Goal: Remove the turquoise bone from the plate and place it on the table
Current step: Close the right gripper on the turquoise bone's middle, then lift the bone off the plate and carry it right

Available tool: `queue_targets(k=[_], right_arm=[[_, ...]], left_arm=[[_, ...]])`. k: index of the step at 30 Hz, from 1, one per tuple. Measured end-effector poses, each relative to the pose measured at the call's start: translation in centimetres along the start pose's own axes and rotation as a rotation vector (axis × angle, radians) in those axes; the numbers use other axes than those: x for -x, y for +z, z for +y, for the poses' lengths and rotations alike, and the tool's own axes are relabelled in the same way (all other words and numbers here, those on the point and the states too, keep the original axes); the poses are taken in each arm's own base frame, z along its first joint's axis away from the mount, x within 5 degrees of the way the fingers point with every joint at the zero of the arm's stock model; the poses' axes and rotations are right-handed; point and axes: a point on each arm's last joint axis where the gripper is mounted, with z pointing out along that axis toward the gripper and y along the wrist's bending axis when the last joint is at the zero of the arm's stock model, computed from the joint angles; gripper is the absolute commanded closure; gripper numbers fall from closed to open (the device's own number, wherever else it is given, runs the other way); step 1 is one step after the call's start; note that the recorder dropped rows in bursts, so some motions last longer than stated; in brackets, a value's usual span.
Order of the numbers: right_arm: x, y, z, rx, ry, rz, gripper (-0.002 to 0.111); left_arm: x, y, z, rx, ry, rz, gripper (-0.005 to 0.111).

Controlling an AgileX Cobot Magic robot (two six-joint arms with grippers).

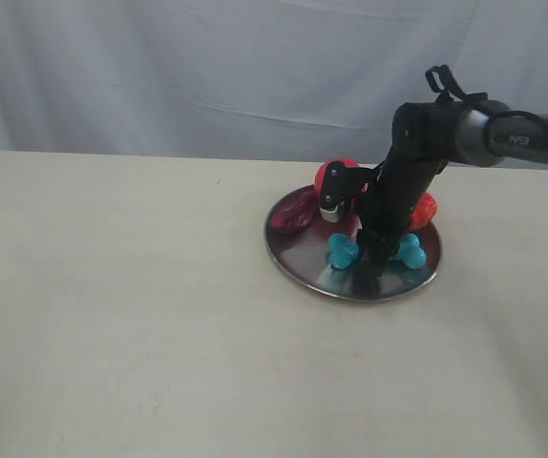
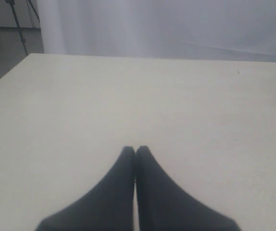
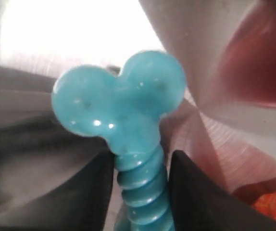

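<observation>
The turquoise bone (image 1: pixel 342 251) lies across the near part of the silver plate (image 1: pixel 298 267), which sits on the beige table (image 1: pixel 112 315). My right gripper (image 1: pixel 374 264) comes down on the bone's middle, so only the two knobbed ends show in the exterior view. In the right wrist view both black fingers (image 3: pixel 198 192) press the ribbed shaft of the bone (image 3: pixel 123 96) from either side, with my right gripper (image 3: pixel 142 156) shut on it above the plate (image 3: pixel 215 77). My left gripper (image 2: pixel 135 150) is shut and empty over bare table (image 2: pixel 128 96); the exterior view does not show it.
The plate also holds a dark red toy (image 1: pixel 293 212) at its left, a red ball (image 1: pixel 336 172) at the back and an orange-red toy (image 1: pixel 427 208) behind the arm. A white curtain (image 1: pixel 207 67) closes off the table's far edge.
</observation>
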Motion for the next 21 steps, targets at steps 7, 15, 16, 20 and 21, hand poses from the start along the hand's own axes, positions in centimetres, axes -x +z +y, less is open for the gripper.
queue_targets(k=[7,15,16,20,21], right_arm=[[0.3,-0.4,0.1,-0.008,0.017,-0.005,0.109],[3.0,-10.7,-0.1,-0.179,0.189,-0.155,0.109],[3.0,-12.7,0.0,-0.208,0.228,-0.185,0.109],[1.8,-19.9,0.1,-0.314,0.377,-0.283,0.109],[1.2,-21.8,0.1,-0.341,0.422,-0.309,0.109]], left_arm=[[0.0,0.0,0.0,0.0,0.0,0.0,0.107],[0.0,0.0,0.0,0.0,0.0,0.0,0.107],[0.0,0.0,0.0,0.0,0.0,0.0,0.107],[0.0,0.0,0.0,0.0,0.0,0.0,0.107],[0.0,0.0,0.0,0.0,0.0,0.0,0.107]])
